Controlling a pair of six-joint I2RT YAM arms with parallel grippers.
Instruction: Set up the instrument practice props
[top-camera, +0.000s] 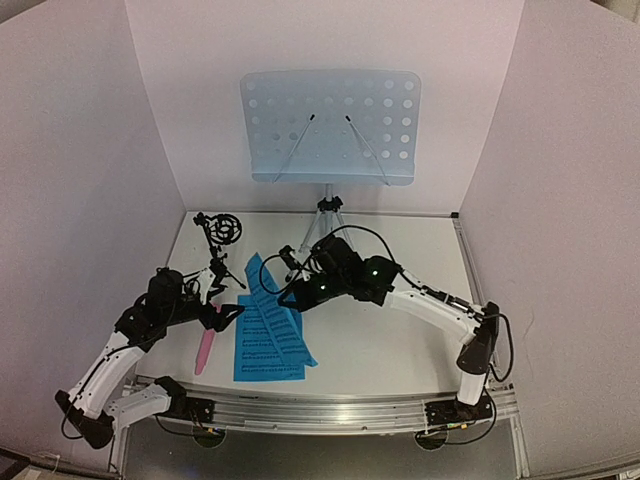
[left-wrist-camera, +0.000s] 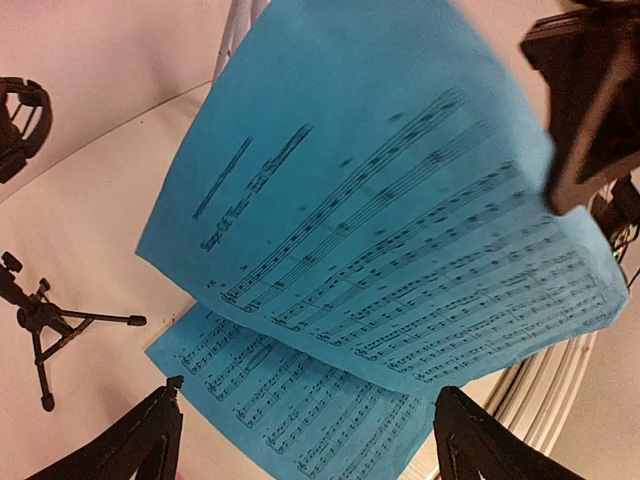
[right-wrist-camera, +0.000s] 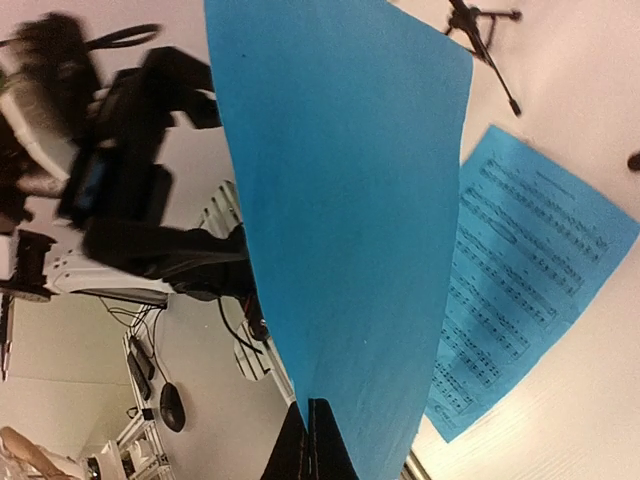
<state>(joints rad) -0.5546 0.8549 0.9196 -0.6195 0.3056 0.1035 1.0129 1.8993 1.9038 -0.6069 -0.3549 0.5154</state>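
this looked like a robotics lab booth built for recording. plain white panels (top-camera: 90, 160) closed in a white surface (top-camera: 400, 340) at nine, twelve and three o'clock. at six o'clock a metal rail (top-camera: 330, 408) ran along the near edge, with the left arm (top-camera: 105, 365) and the right arm (top-camera: 435, 308) bolted to it and wiring hanging off both. the right wrist view caught loose black cables (right-wrist-camera: 135, 310) over a pale floor (right-wrist-camera: 60, 350) beyond the surface edge.
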